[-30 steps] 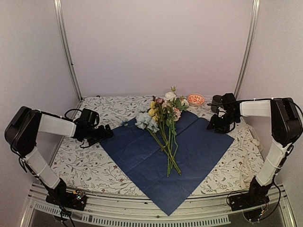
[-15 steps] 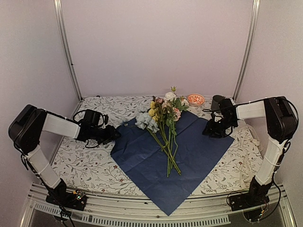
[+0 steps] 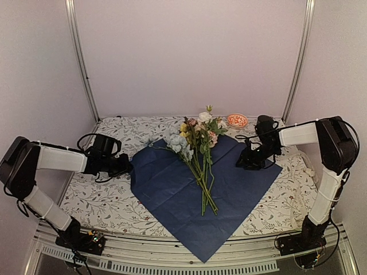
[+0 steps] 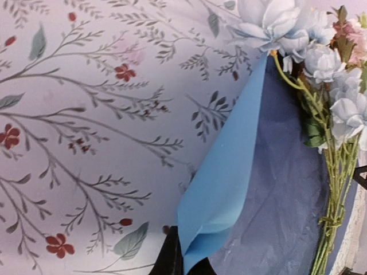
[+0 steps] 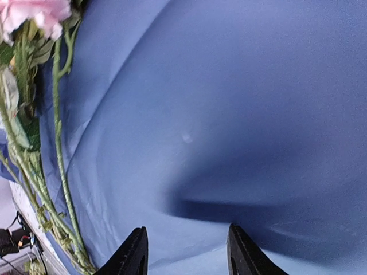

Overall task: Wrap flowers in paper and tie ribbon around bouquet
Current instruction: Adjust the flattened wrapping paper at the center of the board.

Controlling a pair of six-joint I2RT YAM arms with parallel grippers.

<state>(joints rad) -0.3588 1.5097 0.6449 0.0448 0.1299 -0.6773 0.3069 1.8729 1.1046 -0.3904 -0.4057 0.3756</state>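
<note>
- Paper (image 3: 172, 189) is lying navy side up on the tablecloth (image 3: 97, 200), with its near corner hanging off the near edge of the table.
- The left gripper (image 3: 127, 166) is now clamped tight on the paper's left corner. A second ago it was wide open, sitting just left of that corner.
- That corner used to lie flat. Now it's curled up and over, so the left wrist view shows the light blue underside pinched between the fingers (image 4: 172, 258). The whole left edge has pulled in toward the middle.
- The flowers (image 3: 195, 140) lie across the middle of the paper, blooms far, stems pointing near. They're pretty much where they were, though the pale blue blooms now sit closer to the lifted edge.
- The right gripper (image 3: 243, 162) has slid in from the right and is now low over the paper's right corner. Its jaws are partway apart with nothing between them. I can't tell if it's touching the sheet.
- The little orange dish (image 3: 237, 120) at far right hasn't budged.
</note>
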